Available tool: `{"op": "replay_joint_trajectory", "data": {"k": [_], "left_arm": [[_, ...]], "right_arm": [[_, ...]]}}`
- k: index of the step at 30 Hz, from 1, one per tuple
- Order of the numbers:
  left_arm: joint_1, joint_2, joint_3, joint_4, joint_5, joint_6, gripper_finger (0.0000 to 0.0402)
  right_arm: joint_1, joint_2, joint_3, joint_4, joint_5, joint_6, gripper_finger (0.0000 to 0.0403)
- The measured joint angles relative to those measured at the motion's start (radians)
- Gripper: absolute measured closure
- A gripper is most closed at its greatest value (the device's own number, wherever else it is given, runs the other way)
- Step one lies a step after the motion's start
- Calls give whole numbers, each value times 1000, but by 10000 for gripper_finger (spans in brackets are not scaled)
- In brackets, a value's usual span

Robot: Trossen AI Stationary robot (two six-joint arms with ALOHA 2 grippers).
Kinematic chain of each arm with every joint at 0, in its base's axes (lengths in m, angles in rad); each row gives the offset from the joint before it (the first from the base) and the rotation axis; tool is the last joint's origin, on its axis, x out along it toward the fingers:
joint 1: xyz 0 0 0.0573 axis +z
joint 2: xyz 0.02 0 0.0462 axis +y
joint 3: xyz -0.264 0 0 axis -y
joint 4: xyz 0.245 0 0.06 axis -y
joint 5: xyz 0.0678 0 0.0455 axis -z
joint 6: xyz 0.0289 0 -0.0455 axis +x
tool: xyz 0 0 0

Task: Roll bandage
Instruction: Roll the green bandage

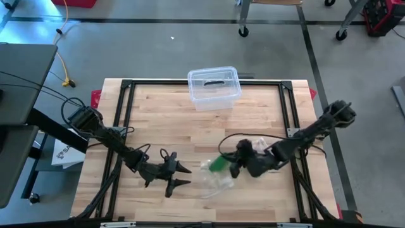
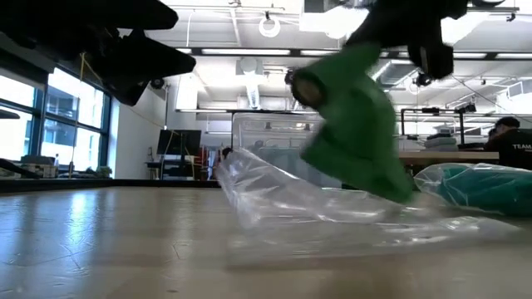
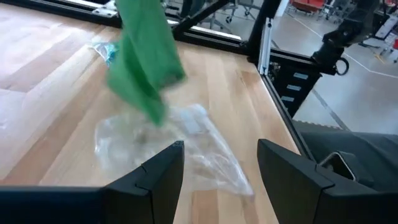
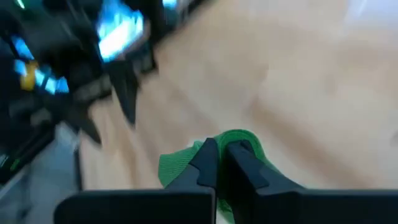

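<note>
I have the green bandage (image 1: pixel 217 164) just right of centre in the lower half of the high view, lifted off the wooden table (image 1: pixel 164 120) and hanging from my right claw (image 1: pixel 235 166). In the low view it droops as a loose green drape with a rolled end at the top, so I judge it light, soft and floppy, with no stiffness to lean on; it should fold wherever it is let go. The best hold looks like the rolled end or a free edge, pinched flat.

The right claw is closed narrow on that cloth: in the right wrist view its two fingers (image 4: pixel 208 163) meet with green showing on both sides.

Under the bandage lies a clear plastic bag (image 1: pixel 215 180), crinkled and slippery-looking, touching the table. My left claw (image 1: pixel 179 175) waits lower left of centre, jaws part open and holding nothing, just beside the bag. A clear plastic box (image 1: pixel 214 87) sits at top centre, well apart.
</note>
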Motion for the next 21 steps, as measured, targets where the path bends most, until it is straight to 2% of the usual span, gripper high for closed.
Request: {"op": "replay_joint_trajectory", "data": {"k": [6,9,12,15,19,21], "left_arm": [[25,0,-1,135,-64,9,204],[40,0,0,254,-45,98,204],[42,0,6,350,-7,267,204],[36,0,52,368,5,464,204],[31,34,154,361,-5,678,204],[33,58,205,362,-44,747,204]], "right_arm": [[121,-30,0,163,402,-240,399],[164,-27,0,296,502,-411,399],[195,-25,0,422,527,-586,399],[207,-25,0,561,524,-748,399],[202,-25,0,735,442,-929,399],[197,-25,0,809,394,-1003,399]]}}
